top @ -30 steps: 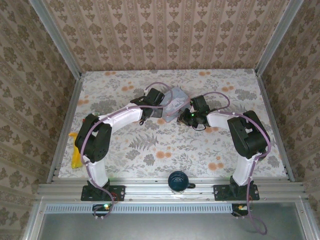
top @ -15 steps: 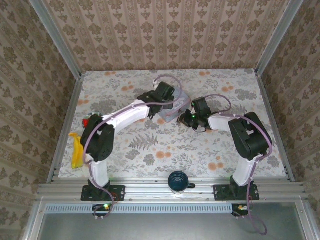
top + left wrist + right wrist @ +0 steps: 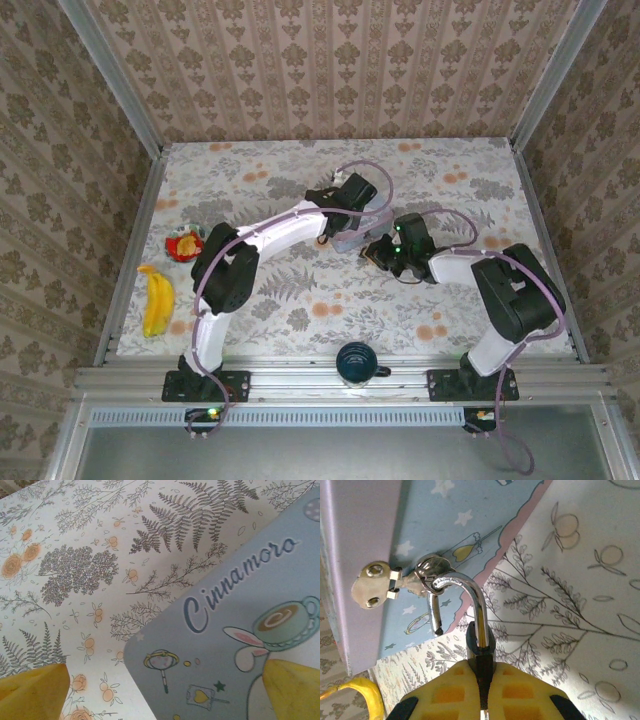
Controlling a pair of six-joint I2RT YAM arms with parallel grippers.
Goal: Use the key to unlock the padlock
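Silvery shackle [image 3: 470, 587] hooks the blue tin's [image 3: 445, 520] hasp [image 3: 375, 585]: steady the tiny black padlock [image 3: 481, 647] pinched in your right tool [image 3: 481, 672]; left tool [image 3: 162, 687] gapes empty.

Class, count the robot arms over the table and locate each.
2. The left white-and-black arm reaches over the pale blue rectangular tin; the right arm reaches it from the right.

"Cinnamoro" on pale blue tin [image 3: 225, 645]
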